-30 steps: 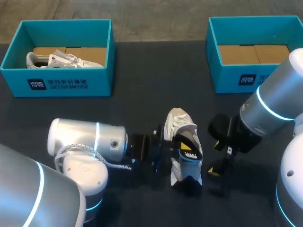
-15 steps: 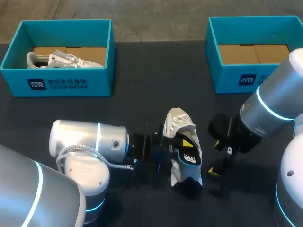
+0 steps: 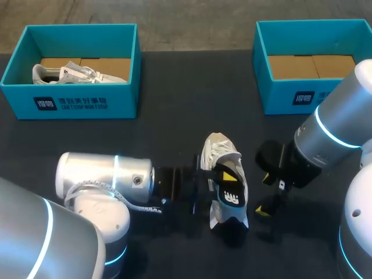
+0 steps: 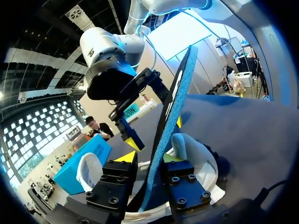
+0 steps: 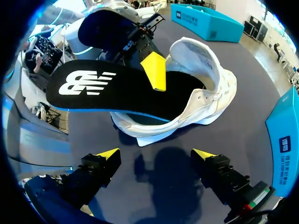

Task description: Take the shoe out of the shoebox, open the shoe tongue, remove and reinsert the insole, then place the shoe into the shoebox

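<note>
Our shoe (image 3: 218, 152) stands upright on its sole near the table's (image 3: 174, 128) front edge, about midway along it, toe toward the far edge. Our left claw (image 4: 148, 161) is closed on the insole (image 5: 107, 86), both fingers pinching it flat from its two faces. The insole's front end sits inside the shoe's opening and its heel end sticks out into the air. Our right claw (image 5: 154, 156) hangs just beside the shoe, toward the table's right edge, fingers spread wide and holding nothing. Nothing holds the shoe itself, and we think that is the main risk: if the insole catches on the collar or the lining, any pull or push from the left claw would drag or roll the shoe across the table instead of sliding the insole. The insole is thin and gripped near one edge, so it could also buckle, twist in the pinch or slip free. The empty box (image 3: 302, 96) at the far right corner is well apart from the shoe, so a shifted shoe would make the later pickup harder.
</note>
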Tool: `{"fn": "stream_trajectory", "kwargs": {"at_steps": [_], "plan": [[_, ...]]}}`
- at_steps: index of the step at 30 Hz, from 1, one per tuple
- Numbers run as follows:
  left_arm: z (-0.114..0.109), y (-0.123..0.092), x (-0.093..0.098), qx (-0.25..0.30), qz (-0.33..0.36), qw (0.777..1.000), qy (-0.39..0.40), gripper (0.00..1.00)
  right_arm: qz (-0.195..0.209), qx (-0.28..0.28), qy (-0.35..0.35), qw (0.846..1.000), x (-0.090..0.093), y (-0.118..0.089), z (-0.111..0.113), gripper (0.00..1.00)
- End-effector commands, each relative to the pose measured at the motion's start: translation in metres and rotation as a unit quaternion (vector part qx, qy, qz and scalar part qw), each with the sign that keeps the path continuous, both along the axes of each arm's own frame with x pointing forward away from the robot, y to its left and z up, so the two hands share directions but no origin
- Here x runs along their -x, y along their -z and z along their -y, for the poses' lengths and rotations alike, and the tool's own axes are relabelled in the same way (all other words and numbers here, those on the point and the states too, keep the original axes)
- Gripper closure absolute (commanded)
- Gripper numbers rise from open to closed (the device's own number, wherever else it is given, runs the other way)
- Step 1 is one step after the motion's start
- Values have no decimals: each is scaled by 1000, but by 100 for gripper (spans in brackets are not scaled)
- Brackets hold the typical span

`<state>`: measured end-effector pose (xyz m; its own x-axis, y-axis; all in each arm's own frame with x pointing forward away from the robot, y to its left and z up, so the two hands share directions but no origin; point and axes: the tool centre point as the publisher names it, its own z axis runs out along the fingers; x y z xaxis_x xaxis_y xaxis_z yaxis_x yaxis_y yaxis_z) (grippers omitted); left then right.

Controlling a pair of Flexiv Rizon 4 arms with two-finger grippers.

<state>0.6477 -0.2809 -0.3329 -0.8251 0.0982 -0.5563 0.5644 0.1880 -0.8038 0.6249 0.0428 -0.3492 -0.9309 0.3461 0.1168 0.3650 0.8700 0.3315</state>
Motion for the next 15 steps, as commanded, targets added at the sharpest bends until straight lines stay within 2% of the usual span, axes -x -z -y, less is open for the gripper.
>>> {"fn": "stream_trajectory", "kwargs": {"at_steps": [1,4,7,15], "plan": [[-5,-2,5,1,3,1000,0,70,1,0,0,1000,1,0,0,0],[-4,-3,7,1,7,1000,2,78,1,0,0,1000,1,0,0,0],[-3,-4,8,2,11,1000,5,100,1,0,0,1000,1,0,0,0],[0,4,3,4,19,1000,18,100,1,0,0,1000,1,0,0,0]]}}
